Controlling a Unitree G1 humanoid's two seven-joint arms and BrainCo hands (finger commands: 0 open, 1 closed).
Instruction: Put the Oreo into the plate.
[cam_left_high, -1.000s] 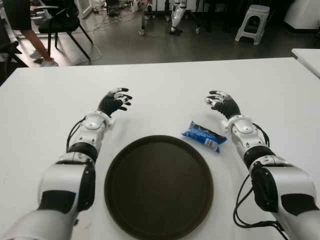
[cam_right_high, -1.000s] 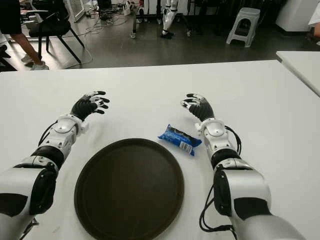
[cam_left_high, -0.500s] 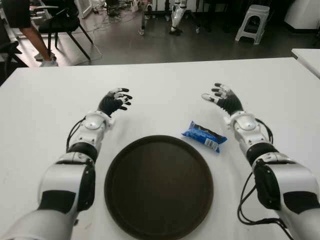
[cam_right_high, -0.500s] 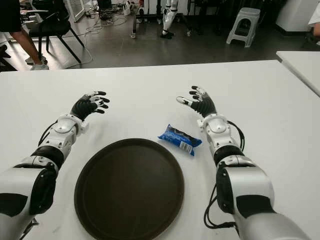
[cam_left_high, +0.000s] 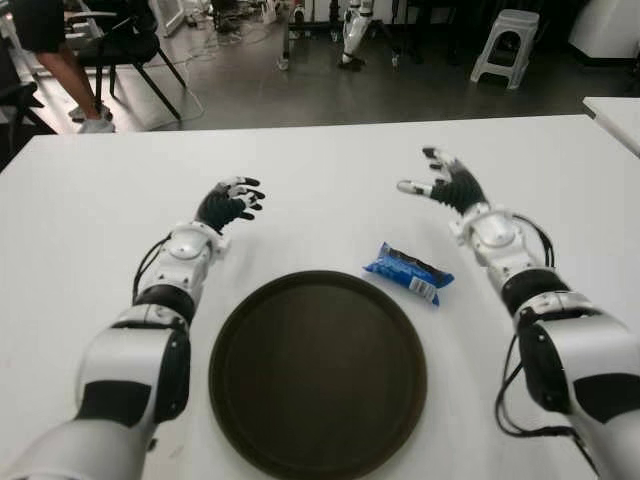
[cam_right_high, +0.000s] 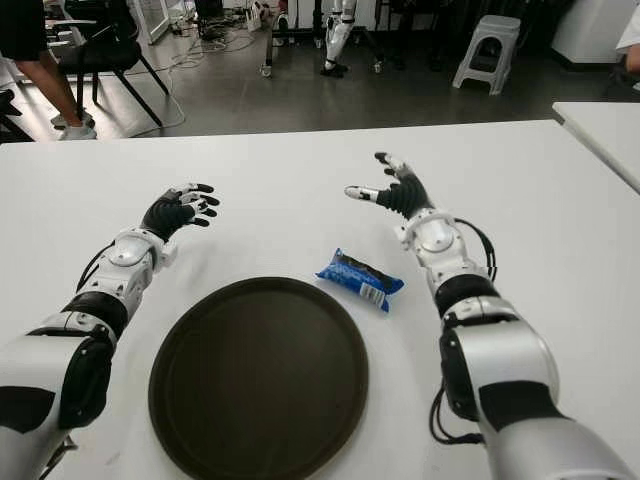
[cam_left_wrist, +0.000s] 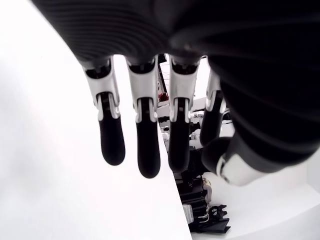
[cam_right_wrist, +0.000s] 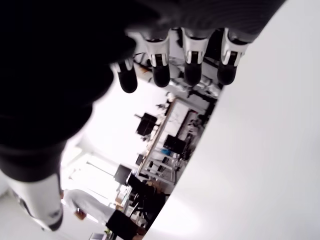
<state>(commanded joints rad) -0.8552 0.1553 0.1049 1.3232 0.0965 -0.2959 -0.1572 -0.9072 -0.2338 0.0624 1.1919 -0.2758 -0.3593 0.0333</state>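
Oreo (cam_left_high: 407, 271) beside plate (cam_left_high: 317, 455); both hands' fingers (cam_left_high: 411, 186) spread, empty

Left arm shell: glossy white moulded casing (cam_left_high: 135, 360) with a black panel set into the upper segment.
Left elbow joint: black ribbed ring (cam_left_high: 165, 298) between white segments.
Left arm cable: thin black cable (cam_left_high: 146, 262) looping along the forearm's 9 o'clock side.
Left hand (cam_left_high: 228, 203): black palm, white knuckle pieces, black fingertips (cam_left_wrist: 112, 145).
Right arm shell: glossy white casing (cam_right_high: 492, 350) with a black panel near the shoulder.
Right arm cables: black cables (cam_left_high: 508, 385) looped beside the elbow, another by the wrist.
Right hand (cam_right_high: 393, 190): black palm, white-and-black jointed fingers (cam_right_wrist: 160, 70).
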